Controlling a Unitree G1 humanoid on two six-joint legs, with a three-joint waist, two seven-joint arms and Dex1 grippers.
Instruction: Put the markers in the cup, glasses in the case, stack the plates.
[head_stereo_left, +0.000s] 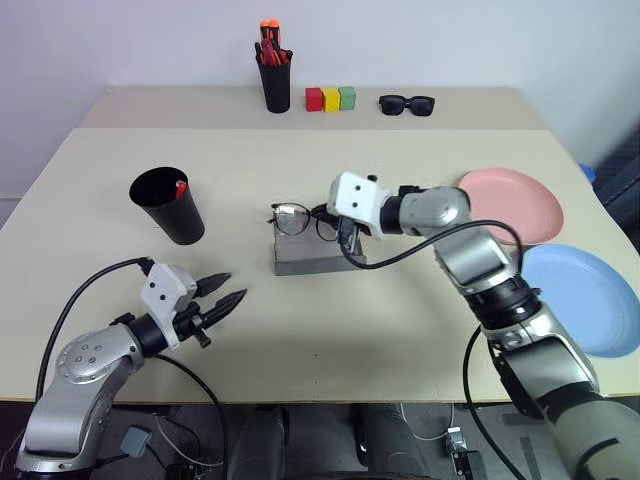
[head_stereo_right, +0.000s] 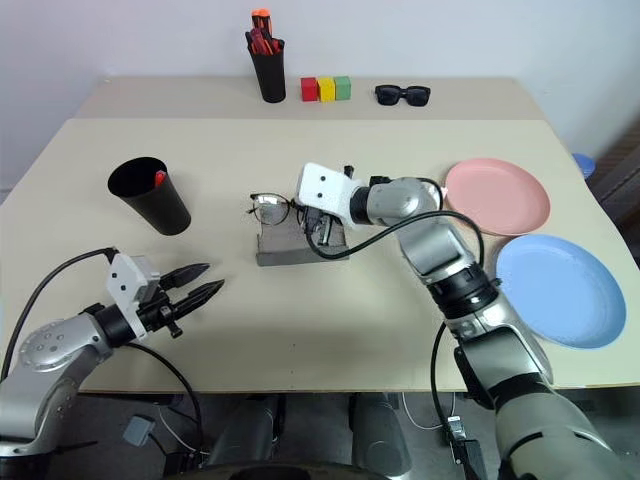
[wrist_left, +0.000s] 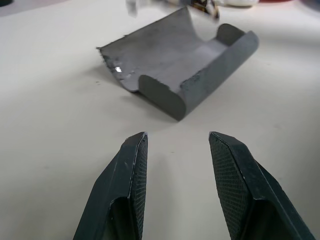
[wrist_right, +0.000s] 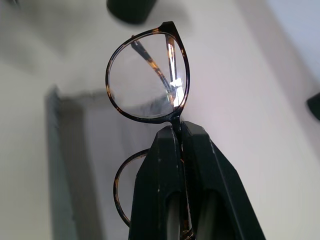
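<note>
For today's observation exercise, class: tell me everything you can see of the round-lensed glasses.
The glasses have thin dark, tortoiseshell-looking rims, round clear lenses and slim arms. The right gripper is shut on the bridge between the lenses, holding them in the air just above the open grey case, near the table's middle. Only the gripper's fingers touch them; they have not yet been set in the case.

table (head_stereo_left: 300, 330) | cup (head_stereo_left: 168, 205) | case (head_stereo_left: 315, 255) | pink plate (head_stereo_left: 515, 205) | blue plate (head_stereo_left: 585, 295) | perhaps blocks (head_stereo_left: 331, 98)
</note>
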